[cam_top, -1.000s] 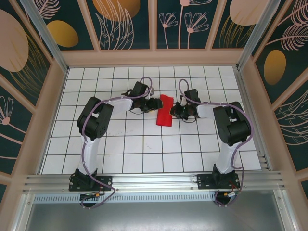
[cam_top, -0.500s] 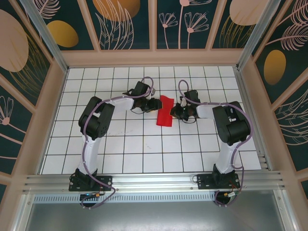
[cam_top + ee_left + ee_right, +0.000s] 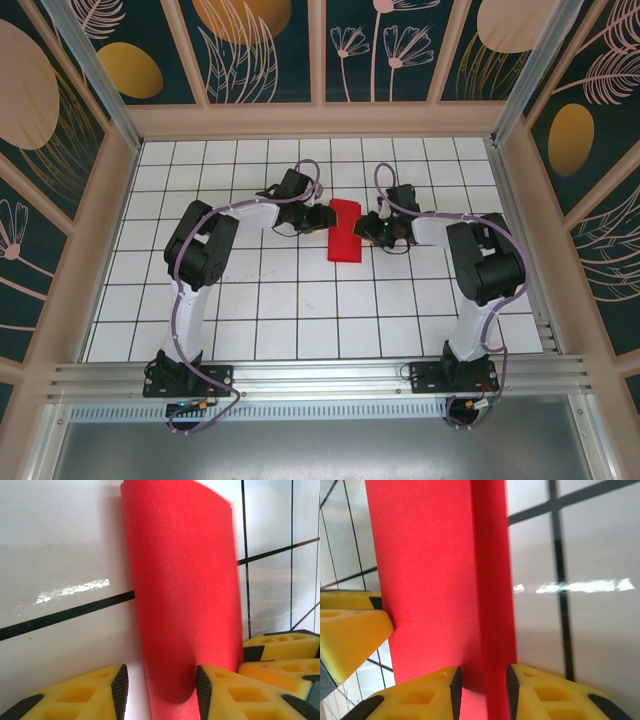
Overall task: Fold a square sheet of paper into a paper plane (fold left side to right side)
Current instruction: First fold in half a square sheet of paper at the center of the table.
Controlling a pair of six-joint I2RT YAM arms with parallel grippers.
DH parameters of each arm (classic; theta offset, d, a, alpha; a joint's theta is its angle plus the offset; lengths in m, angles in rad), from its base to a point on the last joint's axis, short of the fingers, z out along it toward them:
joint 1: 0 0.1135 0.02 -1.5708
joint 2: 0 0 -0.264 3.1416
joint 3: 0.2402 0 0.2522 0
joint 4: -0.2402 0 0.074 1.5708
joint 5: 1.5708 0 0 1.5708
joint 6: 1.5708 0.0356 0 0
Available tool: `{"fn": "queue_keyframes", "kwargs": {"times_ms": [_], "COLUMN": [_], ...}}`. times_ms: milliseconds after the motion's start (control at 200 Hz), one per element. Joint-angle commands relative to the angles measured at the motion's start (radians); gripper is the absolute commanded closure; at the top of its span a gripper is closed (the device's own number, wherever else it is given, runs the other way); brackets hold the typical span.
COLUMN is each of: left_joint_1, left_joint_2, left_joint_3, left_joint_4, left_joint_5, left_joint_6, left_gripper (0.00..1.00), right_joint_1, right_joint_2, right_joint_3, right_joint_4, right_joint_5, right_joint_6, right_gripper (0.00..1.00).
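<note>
The square sheet of paper [image 3: 346, 231] lies folded into a narrow red strip on the white grid table, between my two grippers. My left gripper [image 3: 322, 216] is at the strip's upper left edge. In the left wrist view its jaws [image 3: 161, 692] stand apart over the curved red paper [image 3: 185, 595], with bare table beside the left pad. My right gripper [image 3: 369, 229] is at the strip's right edge. In the right wrist view it [image 3: 483, 690] is open, with a raised red fold [image 3: 492, 580] running between the pads.
The table [image 3: 300, 310] is a white tiled grid, boxed in by wooden-framed patterned walls [image 3: 320, 60]. Both arms reach in from the near rail [image 3: 320, 380]. The other gripper's yellow fingers show at the frame edge in each wrist view [image 3: 280, 647] [image 3: 350, 627].
My right gripper has gone from shut to open, letting go of the paper's right edge. The red strip now lies straighter and flatter. The left jaws have narrowed a little.
</note>
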Motion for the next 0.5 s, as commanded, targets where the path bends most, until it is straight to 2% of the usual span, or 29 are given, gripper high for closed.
{"fn": "queue_keyframes", "kwargs": {"times_ms": [0, 495], "left_joint_1": [-0.017, -0.026], "left_joint_2": [0.073, 0.095], "left_joint_3": [-0.002, 0.014], "left_joint_4": [-0.029, -0.033], "left_joint_5": [-0.028, -0.026], "left_joint_6": [0.031, 0.023], "left_gripper": [0.57, 0.57], "right_joint_1": [-0.026, -0.059], "right_joint_2": [-0.083, -0.142], "right_joint_3": [-0.015, -0.033], "right_joint_4": [-0.049, -0.092], "right_joint_5": [0.035, 0.080], "right_joint_6": [-0.027, -0.046], "right_gripper": [0.64, 0.62]}}
